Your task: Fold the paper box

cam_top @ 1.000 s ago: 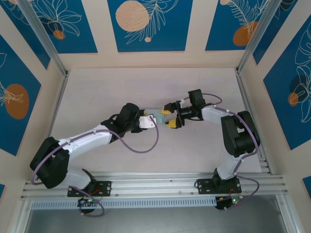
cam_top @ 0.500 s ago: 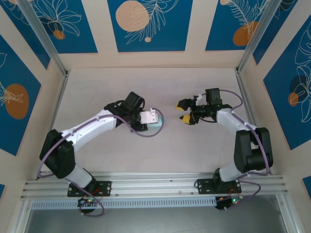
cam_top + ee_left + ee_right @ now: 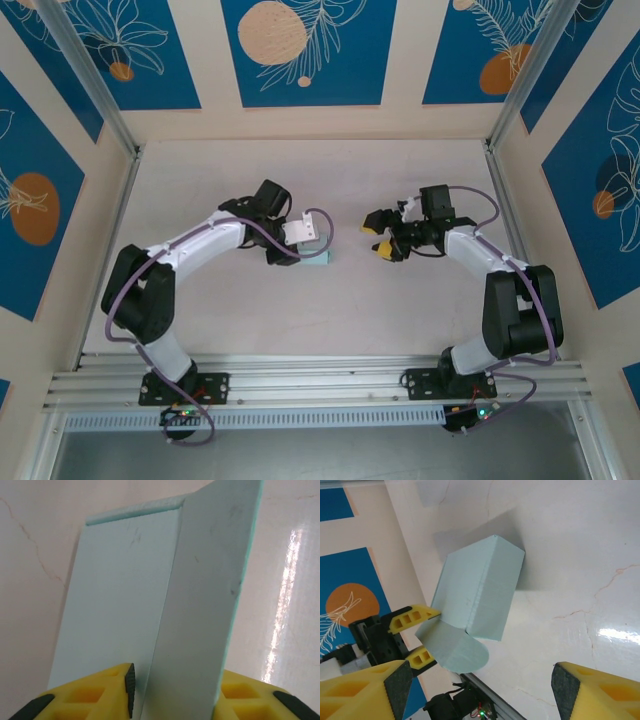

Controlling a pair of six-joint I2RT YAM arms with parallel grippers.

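Observation:
The paper box (image 3: 320,257) is pale light-blue card, partly folded, and lies mid-table. In the right wrist view the paper box (image 3: 480,590) has a ridged top, with a rounded flap lying flat at its near end. My left gripper (image 3: 314,243) reaches over it from the left. In the left wrist view my left gripper (image 3: 175,680) straddles a raised panel of the paper box (image 3: 200,605). The panel's right edge lies against one finger, and a thin gap shows by the other pad (image 3: 129,680). My right gripper (image 3: 380,236) stands open to the right of the box, apart from it.
An aluminium rail (image 3: 320,378) runs along the near table edge and carries both arm bases. Frame posts (image 3: 100,95) rise at the back corners, with patterned walls behind them. Bare table lies between the box and my right gripper (image 3: 482,695).
My right gripper has drawn back to the right, away from the box. The left arm has lowered over the box, and its jaws have narrowed around the raised panel.

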